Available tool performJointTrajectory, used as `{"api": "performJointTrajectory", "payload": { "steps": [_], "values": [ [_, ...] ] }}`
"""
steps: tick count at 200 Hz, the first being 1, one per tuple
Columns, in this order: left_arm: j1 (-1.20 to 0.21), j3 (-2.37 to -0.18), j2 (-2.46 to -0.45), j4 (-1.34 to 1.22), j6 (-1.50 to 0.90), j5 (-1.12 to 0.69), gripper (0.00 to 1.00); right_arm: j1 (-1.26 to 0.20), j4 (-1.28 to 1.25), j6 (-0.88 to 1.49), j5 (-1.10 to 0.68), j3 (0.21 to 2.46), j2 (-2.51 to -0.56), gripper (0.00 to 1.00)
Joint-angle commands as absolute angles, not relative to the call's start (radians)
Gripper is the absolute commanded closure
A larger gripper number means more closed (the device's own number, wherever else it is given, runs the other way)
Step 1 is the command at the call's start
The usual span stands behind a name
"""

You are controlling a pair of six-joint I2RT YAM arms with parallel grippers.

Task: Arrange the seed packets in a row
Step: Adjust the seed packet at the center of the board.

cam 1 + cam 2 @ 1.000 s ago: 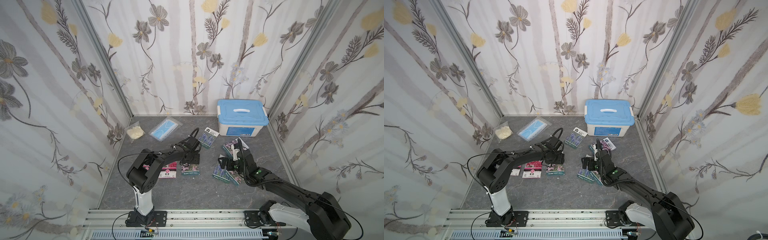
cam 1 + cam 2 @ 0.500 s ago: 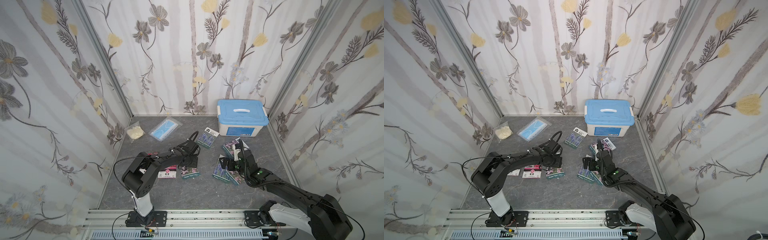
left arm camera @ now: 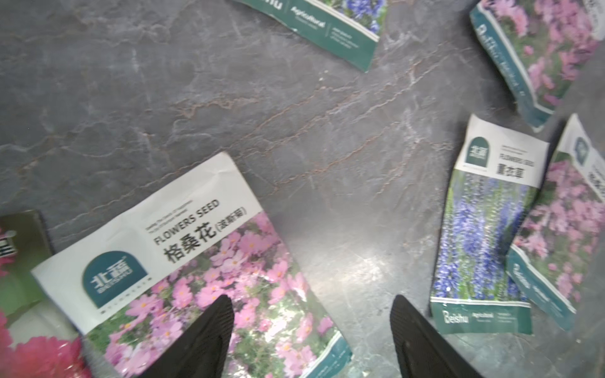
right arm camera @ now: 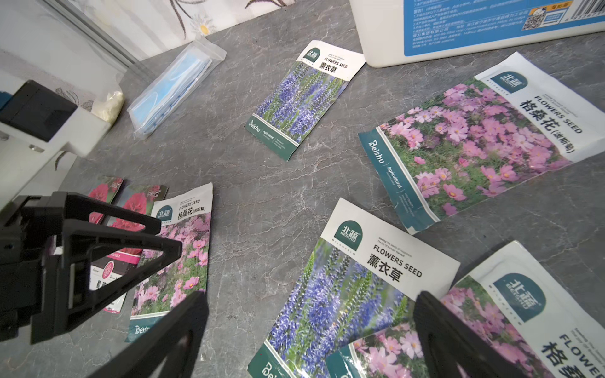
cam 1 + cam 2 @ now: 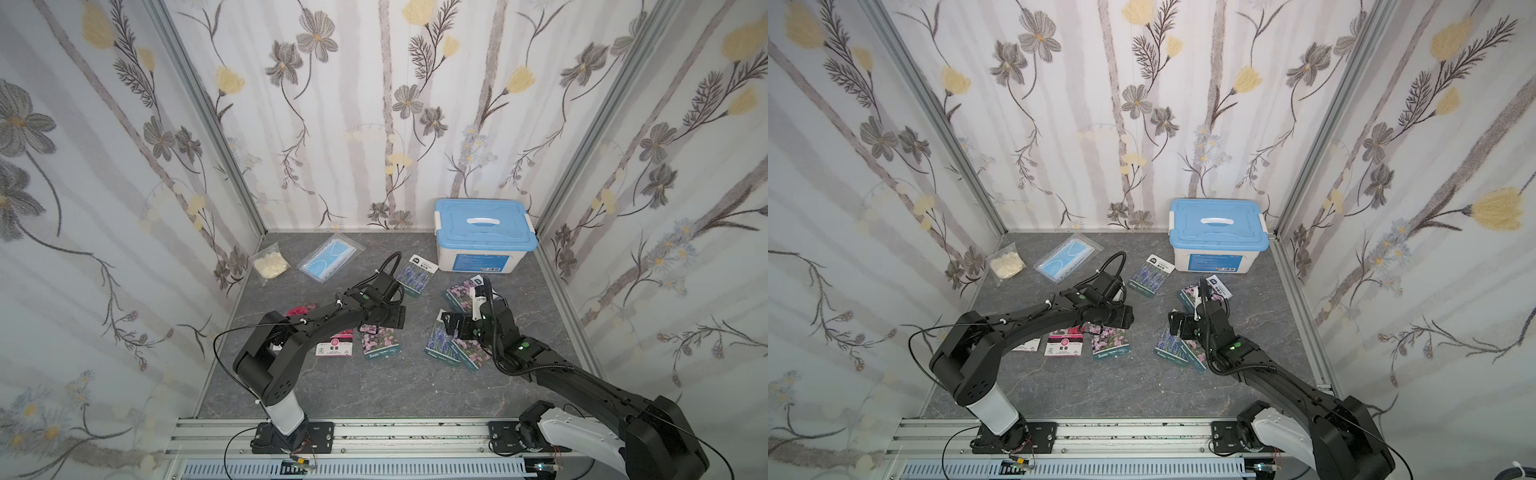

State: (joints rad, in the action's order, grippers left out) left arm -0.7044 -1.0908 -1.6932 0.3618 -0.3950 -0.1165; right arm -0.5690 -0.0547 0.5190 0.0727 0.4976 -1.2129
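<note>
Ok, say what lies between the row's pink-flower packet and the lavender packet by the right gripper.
Only bare tabletop; the left wrist view shows it plainly.

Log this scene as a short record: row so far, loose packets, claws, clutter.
row: outer red packet, red packet, pink packet
loose: far lavender packet, far pink packet; near lavender packet overlapped by near pink packet
left claw: open, empty, at pink packet
right claw: open, empty, above near lavender packet
clutter: lidded box, mask bag, cream bag
</note>
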Motion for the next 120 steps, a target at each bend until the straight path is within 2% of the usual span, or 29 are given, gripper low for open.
{"api": "performJointTrajectory", "payload": {
  "steps": [1,61,120],
  "values": [
    [-0.719,-1.087,-1.700,0.322,-0.431,-0.201,0.22,-0.547,-0.041,0.515,0.059,0.495,-1.186,0.00],
    [-0.800,-1.030,-1.766,0.191,-0.511,-0.244,0.22,-0.478,-0.003,0.503,0.028,0.483,-1.122,0.00],
    [-0.823,-1.002,-1.786,0.181,-0.523,-0.242,0.23,-0.465,0.013,0.502,0.029,0.466,-1.112,0.00]
  ]
}}
